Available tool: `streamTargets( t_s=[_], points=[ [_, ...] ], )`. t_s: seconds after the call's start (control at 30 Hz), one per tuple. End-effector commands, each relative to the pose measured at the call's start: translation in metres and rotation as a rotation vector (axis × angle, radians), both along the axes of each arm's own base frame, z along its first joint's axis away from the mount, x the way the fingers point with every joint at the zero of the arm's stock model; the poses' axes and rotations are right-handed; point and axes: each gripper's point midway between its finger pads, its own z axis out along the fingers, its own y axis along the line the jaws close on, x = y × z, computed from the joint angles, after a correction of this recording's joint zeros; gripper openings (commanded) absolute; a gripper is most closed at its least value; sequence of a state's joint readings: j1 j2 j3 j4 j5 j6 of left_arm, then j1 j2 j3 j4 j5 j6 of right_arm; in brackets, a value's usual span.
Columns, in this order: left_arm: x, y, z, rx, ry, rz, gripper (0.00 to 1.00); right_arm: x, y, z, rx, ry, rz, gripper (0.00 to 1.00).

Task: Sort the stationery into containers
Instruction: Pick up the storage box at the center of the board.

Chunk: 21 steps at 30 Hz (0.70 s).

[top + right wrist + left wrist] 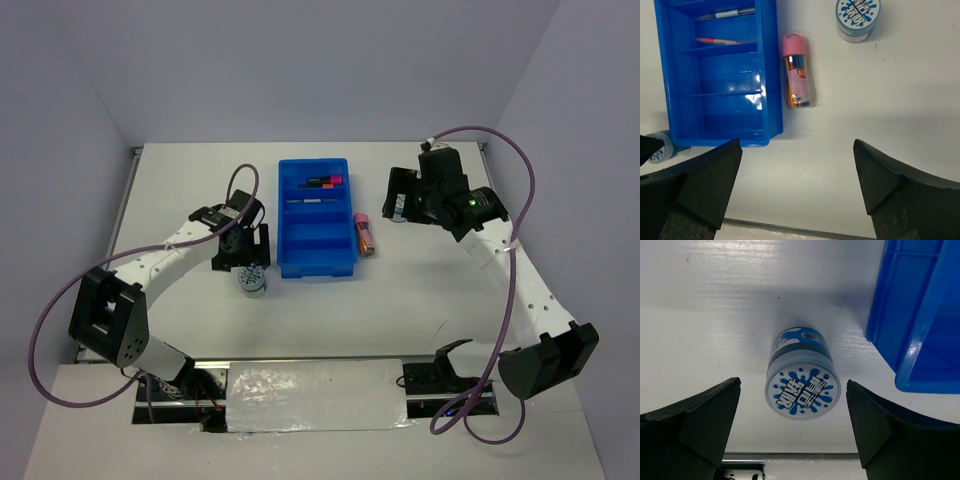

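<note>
White worktop (420,320); left pincer (792,383), right pincer (797,142) both agape. We judge lidded jar (802,385) off tray (920,330) corner light, rigid, slick; pinch its wall.

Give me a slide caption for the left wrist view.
Left gripper, jaws wide open, framing a blue-white lidded jar beside the blue tray.

Left wrist view: the blue tray (920,315) is cut by the top and right edges. Right wrist view: its far end is cut off, and the lidded jar (664,146) at its near left corner sits partly behind a finger (695,185) of the left end effector. Top view: the small items (320,183) in its far compartments are indistinct.
</note>
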<state>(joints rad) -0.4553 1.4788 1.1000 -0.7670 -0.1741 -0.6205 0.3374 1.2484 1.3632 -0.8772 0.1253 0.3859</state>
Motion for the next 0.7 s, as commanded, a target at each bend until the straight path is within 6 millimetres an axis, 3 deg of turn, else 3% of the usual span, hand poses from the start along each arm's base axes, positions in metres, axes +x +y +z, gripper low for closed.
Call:
streamTargets(
  t_s=[0.0, 0.23, 0.33, 0.37, 0.43, 0.47, 0.57, 0.67],
  points=[
    [0.004, -0.007, -0.010, -0.030, -0.001, 0.026, 0.99, -0.002, -0.001, 0.021, -0.001, -0.050, 0.040, 1.00],
    [-0.010, -0.002, -0.046, -0.013, 0.058, 0.047, 0.99, -0.002, 0.003, 0.026, 0.002, -0.060, 0.072, 1.00],
    [-0.015, 0.001, -0.048, -0.013, 0.059, 0.058, 0.83, -0.002, 0.003, 0.030, 0.002, -0.069, 0.077, 1.00],
    [-0.014, 0.003, -0.045, -0.004, 0.050, 0.069, 0.66, -0.002, 0.002, 0.031, 0.001, -0.073, 0.076, 1.00],
    [-0.012, 0.006, -0.034, -0.002, 0.022, 0.079, 0.46, -0.002, 0.003, 0.033, 0.004, -0.077, 0.079, 1.00],
    [-0.011, 0.011, -0.026, 0.024, 0.011, 0.090, 0.27, -0.001, 0.003, 0.035, 0.006, -0.082, 0.080, 1.00],
    [-0.005, 0.016, 0.007, 0.043, -0.036, 0.105, 0.00, 0.000, 0.003, 0.035, 0.007, -0.087, 0.077, 1.00],
    [0.015, 0.005, 0.072, -0.038, -0.198, 0.081, 0.00, 0.003, 0.003, 0.033, 0.032, -0.085, 0.082, 1.00]
  ],
)
